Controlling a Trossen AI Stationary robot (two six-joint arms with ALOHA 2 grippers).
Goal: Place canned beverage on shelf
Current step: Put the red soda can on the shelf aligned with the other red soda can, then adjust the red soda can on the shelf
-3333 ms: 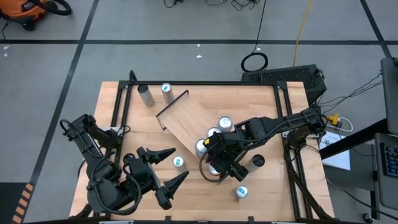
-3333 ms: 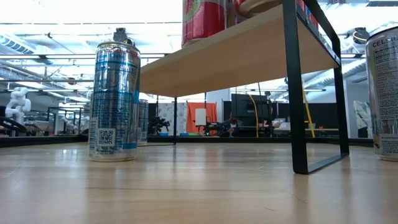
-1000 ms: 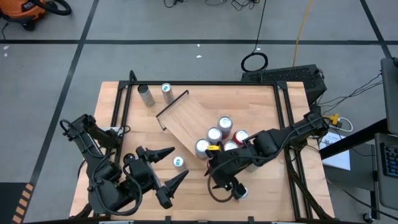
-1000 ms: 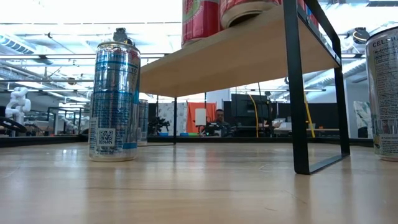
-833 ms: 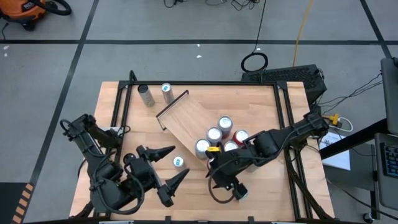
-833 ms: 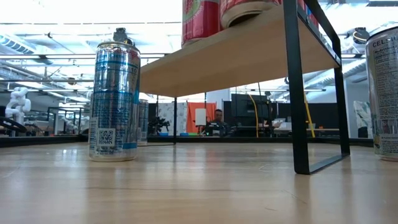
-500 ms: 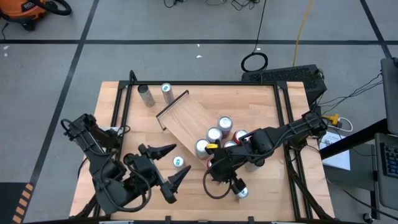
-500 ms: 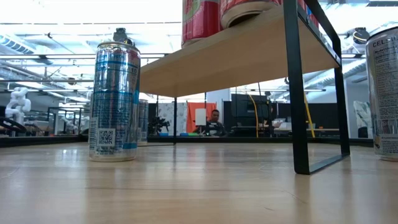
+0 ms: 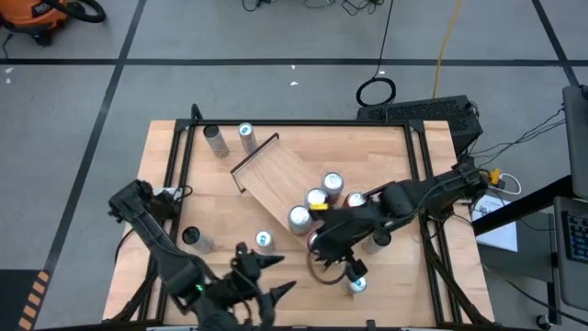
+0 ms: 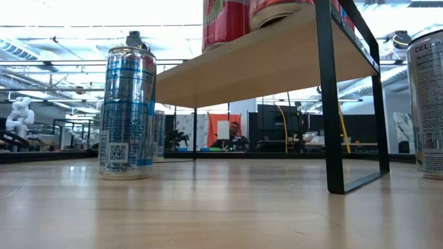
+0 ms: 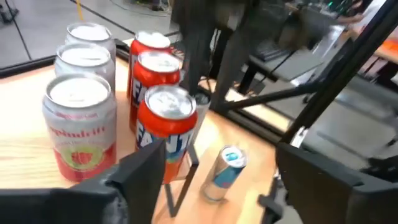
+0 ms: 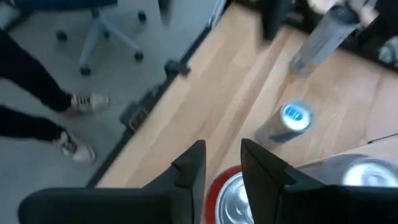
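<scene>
Fingers on the right arm, the right fingers (image 12: 189, 165), stand close together with a narrow slot of wood showing between them. A red can (image 12: 231, 196) sits right at their base, but I cannot tell whether they pinch it or only hang over it. The right arm (image 9: 413, 195) reaches in from the counter's right edge, stretched low and long across the counter (image 9: 404, 147). Its wrist is bent down over the near end of the shelf (image 9: 271, 170), just above the cluster of cans there. The left arm (image 9: 156, 244) comes from the middle of the counter's left edge and folds forward along the near edge, ending beyond the shelf's near end. The left fingers (image 11: 146, 168) are spread wide and released, holding nothing, and they are aimed toward the shelf. The shelf lies at a slant in the middle of the counter, its far half bare. Its near half carries three silver-and-pink cans (image 11: 78, 121) in a row and three red cans beside them. The nearest red can (image 11: 165, 121) stands at the shelf's edge, straight ahead of the left fingers and apart from them. A slim blue-topped can (image 9: 356, 284) stands on the counter just off the shelf's near end, close to the right fingers but not touched. From table height the shelf (image 10: 263, 62) shows its underside, with a tall blue-and-silver can (image 10: 127, 104) upright on the counter beside it.
</scene>
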